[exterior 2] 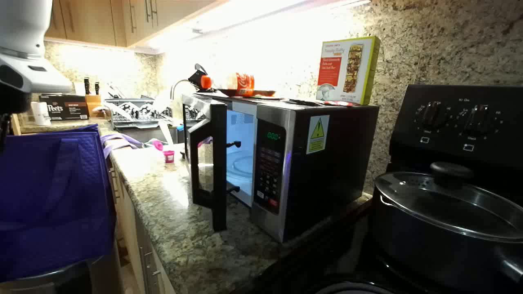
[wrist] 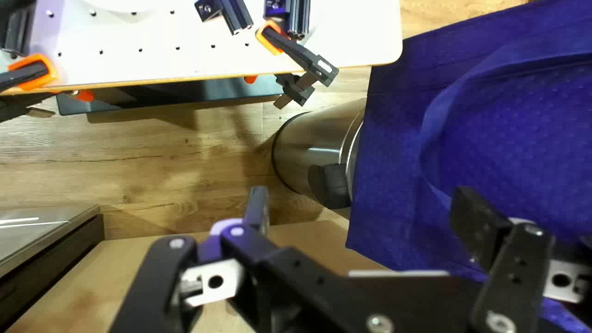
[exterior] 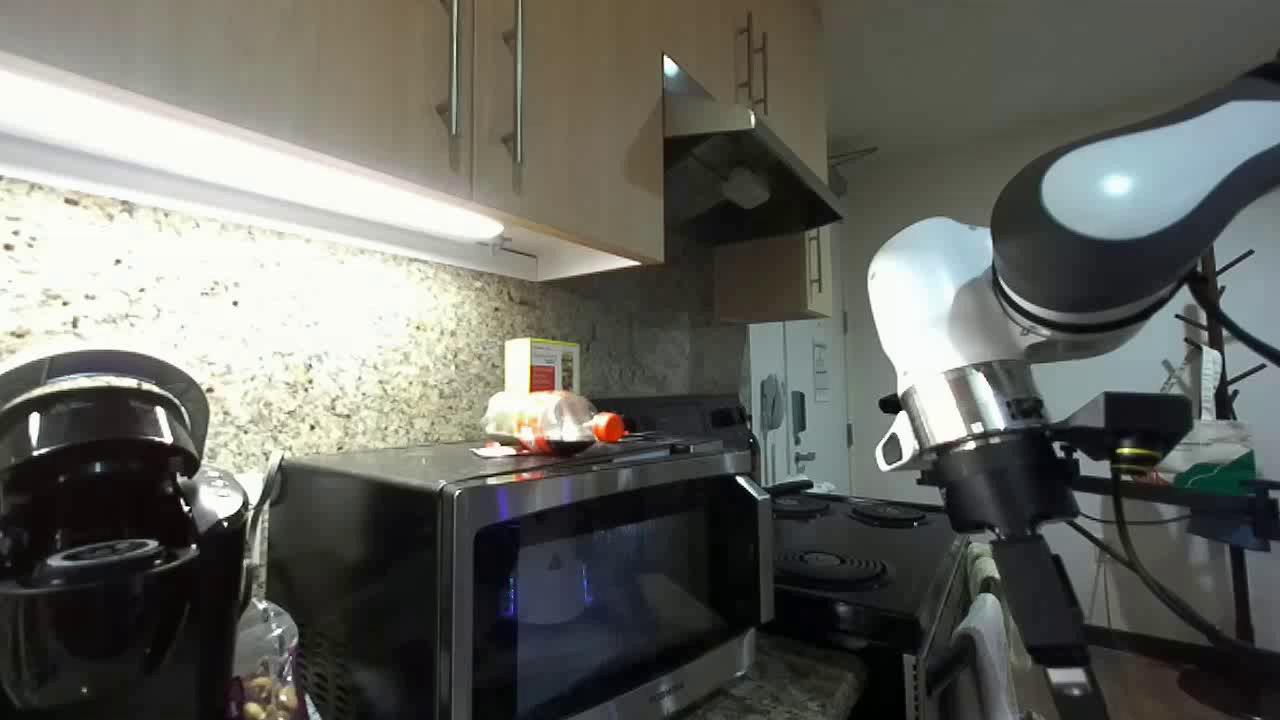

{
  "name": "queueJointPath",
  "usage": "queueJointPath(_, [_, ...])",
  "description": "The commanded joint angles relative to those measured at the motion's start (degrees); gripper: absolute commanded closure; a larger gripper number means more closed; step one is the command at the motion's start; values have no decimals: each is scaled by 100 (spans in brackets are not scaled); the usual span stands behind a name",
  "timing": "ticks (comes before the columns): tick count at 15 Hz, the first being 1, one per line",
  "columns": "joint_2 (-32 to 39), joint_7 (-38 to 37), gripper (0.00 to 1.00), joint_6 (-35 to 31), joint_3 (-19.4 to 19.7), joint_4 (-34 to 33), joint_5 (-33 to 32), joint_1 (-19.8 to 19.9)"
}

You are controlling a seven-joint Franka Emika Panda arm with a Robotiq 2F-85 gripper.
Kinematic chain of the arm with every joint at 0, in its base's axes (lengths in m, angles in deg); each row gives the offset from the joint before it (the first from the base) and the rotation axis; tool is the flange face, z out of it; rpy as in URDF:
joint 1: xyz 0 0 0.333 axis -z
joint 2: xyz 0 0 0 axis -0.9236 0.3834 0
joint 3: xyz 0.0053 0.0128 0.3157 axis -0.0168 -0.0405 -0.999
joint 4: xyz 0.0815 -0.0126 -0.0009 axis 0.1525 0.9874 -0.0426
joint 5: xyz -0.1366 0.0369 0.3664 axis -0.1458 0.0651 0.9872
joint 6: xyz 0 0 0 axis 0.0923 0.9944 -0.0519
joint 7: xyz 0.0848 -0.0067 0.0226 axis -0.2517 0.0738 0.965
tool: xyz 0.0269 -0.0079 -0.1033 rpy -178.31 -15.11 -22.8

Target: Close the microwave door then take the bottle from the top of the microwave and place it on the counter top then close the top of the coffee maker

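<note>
Gripper (wrist: 364, 208): fingers (wrist: 478, 224) spread wide, with hold of nothing; it hangs past the counter's (exterior 2: 184, 237) front edge, over the floor (wrist: 162, 171).
Microwave (exterior 2: 327, 175): on the counter, set along the edge beside the stove (exterior 2: 449, 130).
Microwave door (exterior 2: 219, 163): ajar, swung out toward the front edge, the lit inside (exterior 2: 245, 130) showing through the gap.
Bottle (exterior: 548, 418): lying on its side atop the microwave, orange cap (exterior: 607, 427) on.
Coffee maker (exterior: 100, 620): on the counter, farther from the stove-side edge than the microwave; its top (exterior: 90, 430) is tilted up.
Box (exterior 2: 347, 69): upright on the microwave, toward the counter's back edge.
Pot (exterior 2: 416, 249): on the stove, under a glass lid (exterior 2: 421, 204).
</note>
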Motion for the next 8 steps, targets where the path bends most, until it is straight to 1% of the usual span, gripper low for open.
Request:
queueJointPath(1, [-1,63,0,46,-112,-18,61,127])
queueJointPath(6, [-1,63,0,46,-112,-18,61,127])
queueJointPath(8, [-61,76,0,-116,-98,-15,44,186])
